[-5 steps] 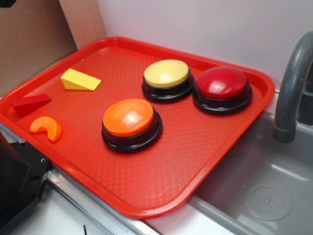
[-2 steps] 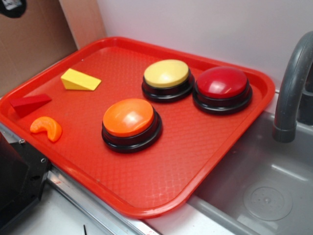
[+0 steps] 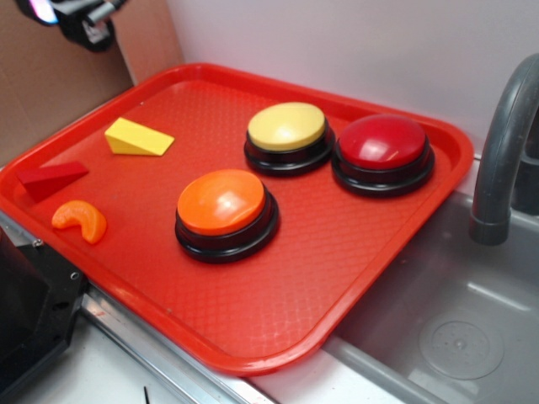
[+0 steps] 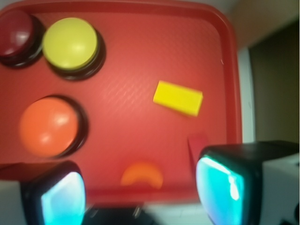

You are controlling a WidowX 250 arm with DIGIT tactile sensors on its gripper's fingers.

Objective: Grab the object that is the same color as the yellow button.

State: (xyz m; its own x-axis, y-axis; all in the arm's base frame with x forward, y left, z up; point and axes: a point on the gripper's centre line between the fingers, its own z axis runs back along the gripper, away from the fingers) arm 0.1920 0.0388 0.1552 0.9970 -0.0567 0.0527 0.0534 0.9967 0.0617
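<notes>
My pincer (image 3: 80, 18) entering the scene above the far left corner of the tray (image 3: 253, 337).

A second ago I was barely in view; now I hang high, fingers (image 4: 220, 185) spread wide and holding nothing. The yellow wedge (image 3: 137, 138) lies untouched near the tray's left edge, well apart from the yellow button (image 3: 286, 126), with the red wedge (image 3: 50, 178) nearby. My approach is only beginning.

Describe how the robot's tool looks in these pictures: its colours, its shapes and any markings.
In the wrist view, the tool has two blocky fingers with black rounded frames on pale grey bodies; their inner faces glow cyan. In the exterior view only a small part shows at the top left corner: black, with a grey metal piece and a pinkish-blue glint. No markings or cables are legible.
</notes>
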